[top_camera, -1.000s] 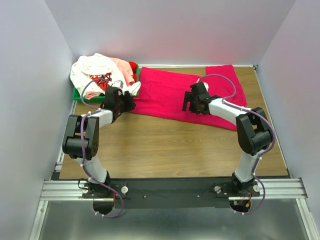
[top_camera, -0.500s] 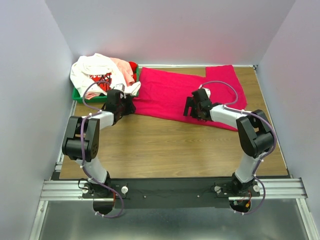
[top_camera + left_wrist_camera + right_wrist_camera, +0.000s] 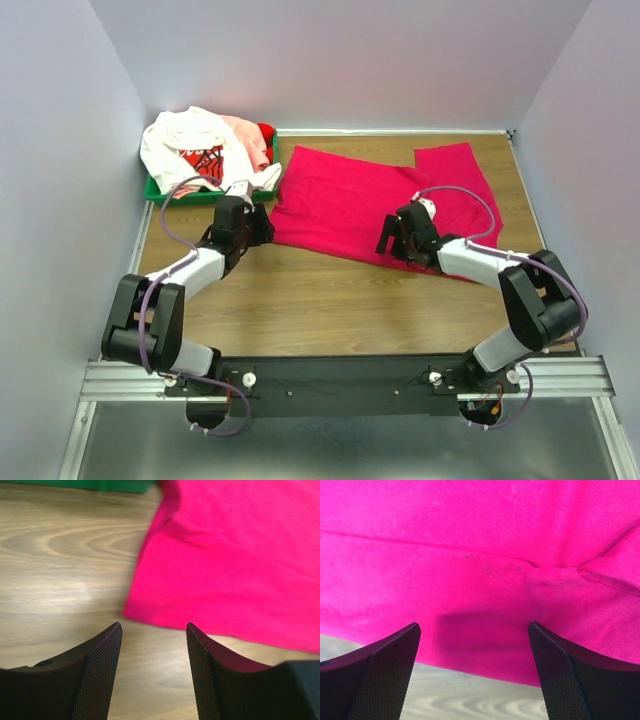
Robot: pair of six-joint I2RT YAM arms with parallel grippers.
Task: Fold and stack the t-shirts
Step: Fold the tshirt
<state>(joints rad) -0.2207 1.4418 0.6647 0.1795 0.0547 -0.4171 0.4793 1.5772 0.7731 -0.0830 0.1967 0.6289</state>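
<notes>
Both arms have drawn back toward 6 o'clock, and the one magenta shirt (image 3: 350,195) has slid with them. At 10 o'clock, one green tray (image 3: 160,190) holds three heaped shirts: white printed shirt (image 3: 180,140), pale pink shirt (image 3: 243,128), red shirt (image 3: 266,133). The left fingers (image 3: 100,675) are partly spread and empty over the bare desk (image 3: 330,300). The right fingers (image 3: 385,675) are wide over the magenta hem.

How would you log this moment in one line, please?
plain magenta-red cloth t-shirt: spread out | left gripper: open at its corner | right gripper: open over its hem
</notes>
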